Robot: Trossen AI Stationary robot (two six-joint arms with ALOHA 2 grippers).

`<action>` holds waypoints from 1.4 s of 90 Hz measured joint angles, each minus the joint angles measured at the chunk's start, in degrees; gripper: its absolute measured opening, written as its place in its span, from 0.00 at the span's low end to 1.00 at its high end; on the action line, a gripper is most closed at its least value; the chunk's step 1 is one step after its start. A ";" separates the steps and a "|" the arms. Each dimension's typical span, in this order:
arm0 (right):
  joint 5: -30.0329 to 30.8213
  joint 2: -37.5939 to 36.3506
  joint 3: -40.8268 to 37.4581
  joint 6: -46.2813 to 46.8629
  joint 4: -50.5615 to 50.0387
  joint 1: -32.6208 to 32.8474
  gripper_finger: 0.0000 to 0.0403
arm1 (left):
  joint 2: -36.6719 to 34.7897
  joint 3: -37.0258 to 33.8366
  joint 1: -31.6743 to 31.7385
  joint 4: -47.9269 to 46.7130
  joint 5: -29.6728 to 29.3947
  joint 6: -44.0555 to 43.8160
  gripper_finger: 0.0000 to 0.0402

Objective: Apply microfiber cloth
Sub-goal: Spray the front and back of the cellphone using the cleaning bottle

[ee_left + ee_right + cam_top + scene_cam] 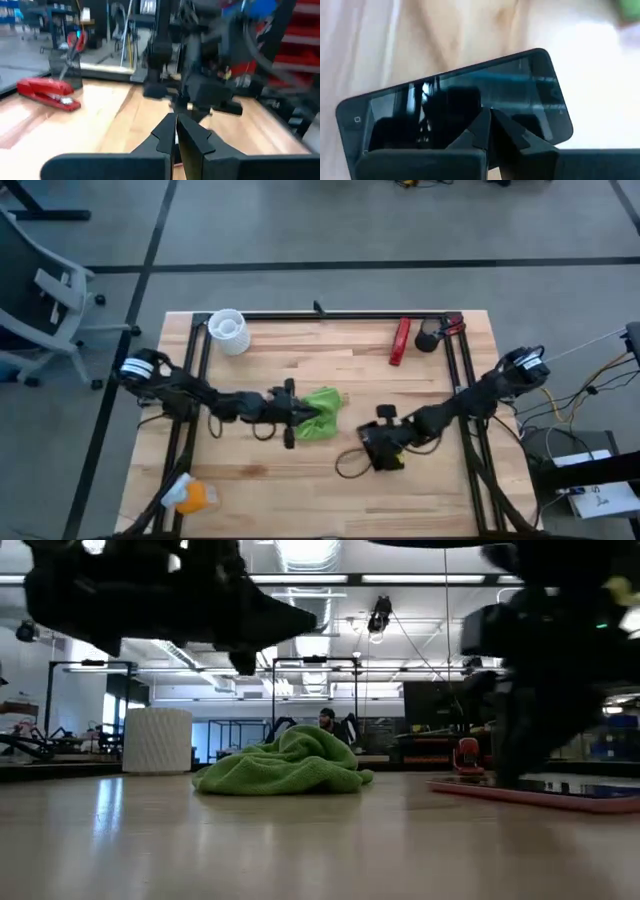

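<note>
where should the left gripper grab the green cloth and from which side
Judging from the low view, the microfiber cloth lies bunched in a loose mound, highest near its middle. Pinch that raised fold from straight above; the flat edges offer less to grip. The left gripper sits at the cloth's left edge, fingers together.

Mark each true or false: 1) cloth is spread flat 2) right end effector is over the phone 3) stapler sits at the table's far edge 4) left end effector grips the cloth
1) False. The microfiber cloth lies bunched in a heap.
2) True. The right end effector is shut, right above the phone.
3) True. The red stapler lies near the far edge.
4) False. The left end effector is shut with nothing between its fingers.
</note>
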 joint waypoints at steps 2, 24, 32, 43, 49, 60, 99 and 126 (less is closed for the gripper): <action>1.23 -0.49 0.00 -0.84 -0.02 -0.15 0.00 | 0.61 0.86 -0.06 -1.37 0.12 -0.02 0.01; 4.21 -8.37 0.45 -3.69 -11.53 2.36 0.00 | 7.73 8.87 -1.53 -9.23 1.18 -4.12 0.14; 4.20 -9.97 0.25 -1.98 -17.01 4.34 0.00 | 10.69 11.33 -2.00 -9.31 1.17 -4.88 0.22; 3.78 -10.42 -0.13 -1.18 -18.38 7.09 0.00 | 14.32 14.32 -2.82 -10.76 1.17 -4.95 0.34; 2.74 -10.00 -0.37 -1.19 -17.35 8.19 0.03 | 16.14 15.98 -3.35 -12.08 1.18 -4.98 0.39; 2.56 -8.11 -0.69 -1.18 -17.27 9.59 0.14 | 18.69 19.10 -4.06 -15.43 1.15 -4.98 0.46; 8.86 2.40 -1.90 -4.76 -5.41 11.22 0.49 | 26.86 27.77 -4.37 -26.94 0.74 -7.19 0.45; 15.17 4.45 -1.88 -6.26 3.51 11.63 0.47 | 26.85 27.80 -4.39 -27.77 -0.32 -5.38 0.39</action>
